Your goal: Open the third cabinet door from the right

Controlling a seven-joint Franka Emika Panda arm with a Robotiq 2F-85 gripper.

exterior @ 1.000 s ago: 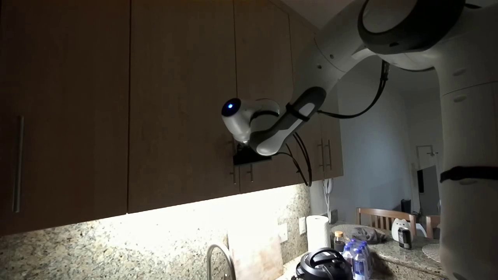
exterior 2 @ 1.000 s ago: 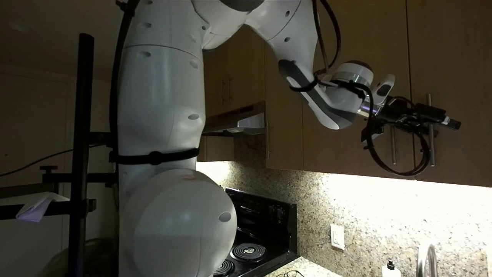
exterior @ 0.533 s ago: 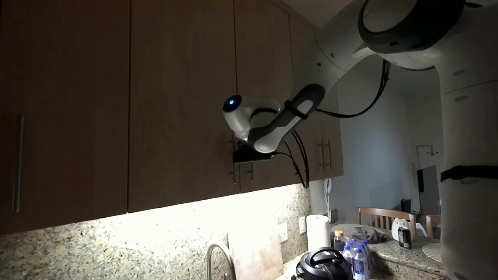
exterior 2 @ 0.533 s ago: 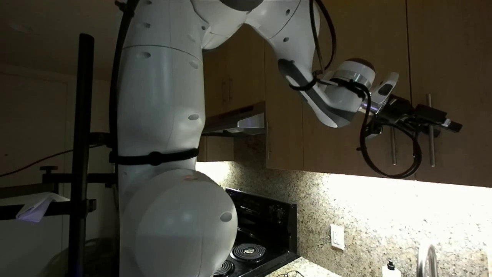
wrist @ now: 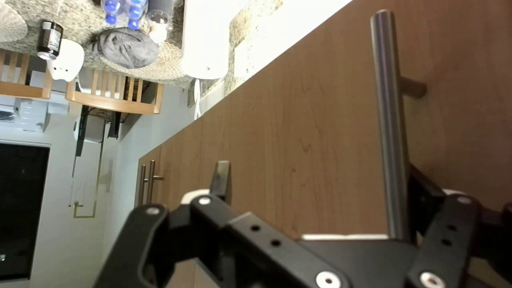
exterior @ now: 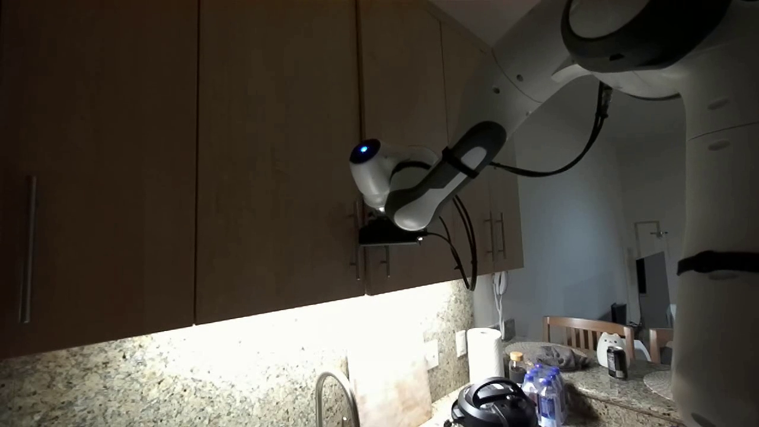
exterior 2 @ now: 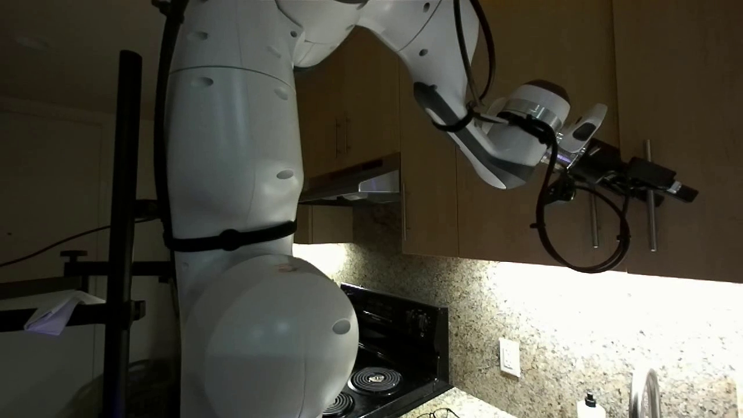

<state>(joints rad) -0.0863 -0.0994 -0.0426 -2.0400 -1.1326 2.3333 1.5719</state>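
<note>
The gripper (wrist: 320, 188) is spread wide in the wrist view and has nothing clamped. The handle (wrist: 391, 120) passes across the tip of one finger (wrist: 425, 192), which seems tucked behind it; whether they touch I cannot tell. With one finger alone doing the pulling, the handle could slide off if the gripper rolls, or if the pull runs straight while the door (wrist: 304, 152) swings in an arc. That door, third from the right, looks barely ajar at most: in an exterior view the seam (exterior: 360, 65) on its handle side is dark and rather broad. It probably hinges on the opposite edge, so a wide swing could bring it against the forearm (exterior: 450, 178). The hanging cable (exterior 2: 589, 270) appears near the neighbour handle (exterior 2: 594, 223) in an exterior view; a sideways move might snag it and drag the gripper off line.
</note>
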